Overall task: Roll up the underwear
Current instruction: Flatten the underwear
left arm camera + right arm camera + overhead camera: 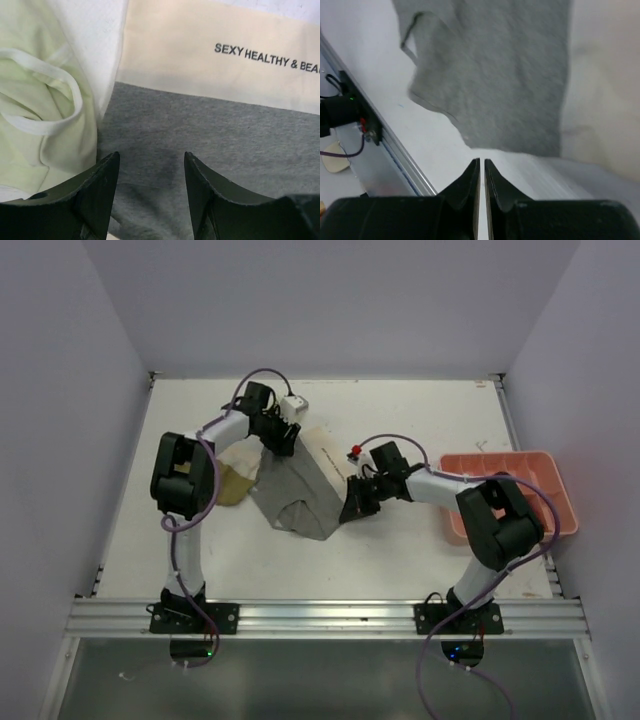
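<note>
left gripper (151, 159): I see it half open, empty, grey underwear (235, 140) just below
right gripper (482, 162): nearly closed, empty
risk: shallow pinch could let my roll slip

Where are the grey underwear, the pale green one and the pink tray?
grey underwear (298, 498), overhead view, middle of the cloth.
pale green underwear (45, 150), left wrist view, cloth below its white band.
pink tray (505, 456), overhead view, far rim.

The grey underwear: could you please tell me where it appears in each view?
Top external: grey underwear, centre of picture.
Left wrist: lower half, below the cream waistband.
Right wrist: upper middle.
Shared landmark: the cream waistband bordering it.
</note>
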`<state>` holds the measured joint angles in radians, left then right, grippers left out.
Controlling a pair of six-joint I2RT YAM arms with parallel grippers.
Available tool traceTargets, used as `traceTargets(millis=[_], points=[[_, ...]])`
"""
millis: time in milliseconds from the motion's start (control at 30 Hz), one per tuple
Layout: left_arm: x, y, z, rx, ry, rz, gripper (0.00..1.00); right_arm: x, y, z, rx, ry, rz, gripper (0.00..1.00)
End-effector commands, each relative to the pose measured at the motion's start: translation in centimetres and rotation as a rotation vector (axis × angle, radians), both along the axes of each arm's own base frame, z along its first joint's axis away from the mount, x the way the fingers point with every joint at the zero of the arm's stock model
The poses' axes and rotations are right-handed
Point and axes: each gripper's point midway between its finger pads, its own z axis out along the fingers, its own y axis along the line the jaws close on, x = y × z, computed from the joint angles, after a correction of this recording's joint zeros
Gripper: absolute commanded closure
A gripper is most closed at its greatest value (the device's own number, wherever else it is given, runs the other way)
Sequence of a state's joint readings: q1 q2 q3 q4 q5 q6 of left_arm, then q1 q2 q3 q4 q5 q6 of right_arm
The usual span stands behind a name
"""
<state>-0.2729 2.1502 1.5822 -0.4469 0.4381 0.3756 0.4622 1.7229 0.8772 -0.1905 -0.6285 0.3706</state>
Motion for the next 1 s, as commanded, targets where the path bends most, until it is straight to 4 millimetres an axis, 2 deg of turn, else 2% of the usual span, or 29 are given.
traceTargets(millis=[0,33,67,100,133,167,200,233,333,367,400,433,500,533,667,767,800,867,900,967], points=[[1.9,-0.3,3.9,-0.002,-0.114,-0.060,0.41,2.1,3.4,7.4,0.147,-0.111,0.050,0.88],[1.7,-0.5,6.1,-0.023,-0.154,-0.067,0.41,4.3,3.2,9.8,0.167,-0.178,0.036,0.87],[1.2,-0.6,7.0,-0.040,-0.165,-0.071,0.39,5.2,2.9,10.7,0.160,-0.208,0.029,0.87],[-0.2,-0.9,6.9,-0.067,-0.146,-0.094,0.39,5.9,2.2,11.2,0.142,-0.238,0.034,0.87],[-1.2,-0.9,8.9,-0.089,-0.176,-0.111,0.38,7.4,1.6,12.7,0.139,-0.289,0.017,0.87],[-2.2,-0.9,9.3,-0.099,-0.176,-0.125,0.37,8.0,1.2,12.9,0.128,-0.314,0.012,0.87],[-4.2,-0.7,8.3,-0.105,-0.138,-0.146,0.37,8.6,0.7,12.8,0.108,-0.349,0.022,0.87],[-5.2,-0.5,9.8,-0.113,-0.167,-0.153,0.36,9.2,0.6,12.8,0.093,-0.376,0.030,0.87],[-8.5,0.1,9.1,-0.120,-0.126,-0.163,0.37,10.5,0.5,10.7,0.049,-0.411,0.079,0.87],[-9.6,0.2,8.7,-0.130,-0.098,-0.172,0.37,10.8,0.6,8.6,0.027,-0.377,0.096,0.87],[-10.3,0.2,8.9,-0.142,-0.092,-0.162,0.37,11.1,0.8,7.9,0.028,-0.377,0.116,0.88],[-11.4,0.5,7.7,-0.139,-0.057,-0.155,0.37,11.6,1.1,7.7,0.031,-0.376,0.123,0.88],[-12.0,0.5,7.5,-0.149,-0.050,-0.140,0.37,12.1,1.5,5.7,0.027,-0.349,0.142,0.89],[-12.7,0.7,6.6,-0.146,-0.027,-0.133,0.38,12.5,1.7,5.3,0.025,-0.350,0.142,0.89],[-13.5,0.8,5.7,-0.152,0.008,-0.119,0.38,13.9,1.7,3.3,-0.011,-0.354,0.141,0.90],[-13.6,1.3,4.6,-0.123,0.026,-0.103,0.38,13.8,1.1,2.0,-0.052,-0.339,0.128,0.91],[-13.5,1.4,4.4,-0.113,0.027,-0.098,0.38,13.1,0.6,0.9,-0.073,-0.317,0.121,0.92],[-13.4,1.7,3.9,-0.096,0.029,-0.088,0.38,12.9,-0.3,0.7,-0.107,-0.327,0.078,0.93],[-13.3,1.7,3.8,-0.097,0.030,-0.087,0.38,11.5,-1.0,-0.6,-0.115,-0.290,0.074,0.93],[-13.2,1.6,3.4,-0.099,0.036,-0.082,0.38,10.1,-1.3,-0.9,-0.110,-0.255,0.059,0.94]])
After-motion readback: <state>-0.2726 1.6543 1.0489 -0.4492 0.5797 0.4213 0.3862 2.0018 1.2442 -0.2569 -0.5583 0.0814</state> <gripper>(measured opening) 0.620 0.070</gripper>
